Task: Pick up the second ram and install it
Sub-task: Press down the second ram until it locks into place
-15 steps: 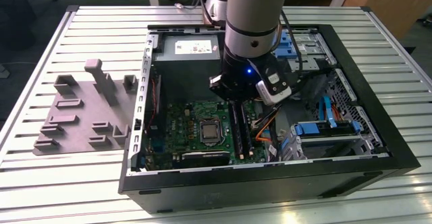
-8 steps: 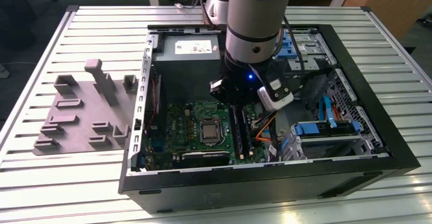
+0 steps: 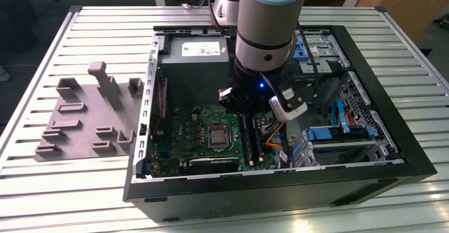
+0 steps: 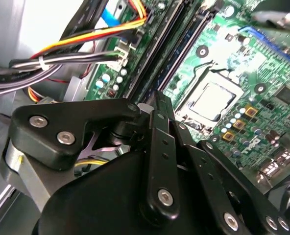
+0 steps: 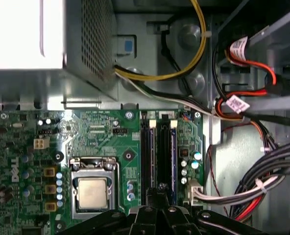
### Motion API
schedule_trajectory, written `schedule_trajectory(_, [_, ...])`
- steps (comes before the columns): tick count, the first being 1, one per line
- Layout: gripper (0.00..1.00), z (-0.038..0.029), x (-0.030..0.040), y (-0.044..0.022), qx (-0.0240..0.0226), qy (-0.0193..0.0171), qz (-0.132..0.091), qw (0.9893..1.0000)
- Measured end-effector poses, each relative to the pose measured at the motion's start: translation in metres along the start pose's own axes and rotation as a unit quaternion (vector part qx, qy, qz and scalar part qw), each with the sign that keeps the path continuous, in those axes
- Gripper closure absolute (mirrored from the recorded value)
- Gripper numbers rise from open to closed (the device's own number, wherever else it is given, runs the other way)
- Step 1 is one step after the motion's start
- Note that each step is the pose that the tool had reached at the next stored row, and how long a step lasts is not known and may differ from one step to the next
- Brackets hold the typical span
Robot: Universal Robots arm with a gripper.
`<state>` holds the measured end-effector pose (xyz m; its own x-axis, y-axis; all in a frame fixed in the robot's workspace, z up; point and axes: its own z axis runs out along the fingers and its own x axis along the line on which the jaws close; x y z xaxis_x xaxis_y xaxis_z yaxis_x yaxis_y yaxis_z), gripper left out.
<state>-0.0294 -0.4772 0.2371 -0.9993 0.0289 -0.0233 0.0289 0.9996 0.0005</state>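
Note:
The second ram point(image 4: 170, 58) is a dark blue-green strip standing on edge in one of the long black slots point(image 5: 150, 152) beside the processor socket. In the first wrist view its blue edge point(image 5: 173, 156) runs along the slots. My gripper point(image 4: 156, 98) is shut, its fingers together, and the tips rest at the strip. Whether they touch it is hidden. In the exterior view the gripper point(image 3: 241, 109) reaches down into the open computer case over the slots.
The green motherboard point(image 3: 196, 133) carries the processor in its socket point(image 5: 92, 191). A grey power-supply box point(image 3: 193, 64) stands behind it. Bundled cables point(image 5: 243, 112) and drive bays point(image 3: 340, 133) crowd the exterior view's right. A grey parts fixture point(image 3: 88, 117) lies outside the case, at the left.

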Motion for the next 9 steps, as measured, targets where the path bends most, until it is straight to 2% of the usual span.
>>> schedule_trajectory(9, [0.89, 0.0, -0.0003, -0.0113, 0.0, 0.0, 0.0, 1.0])
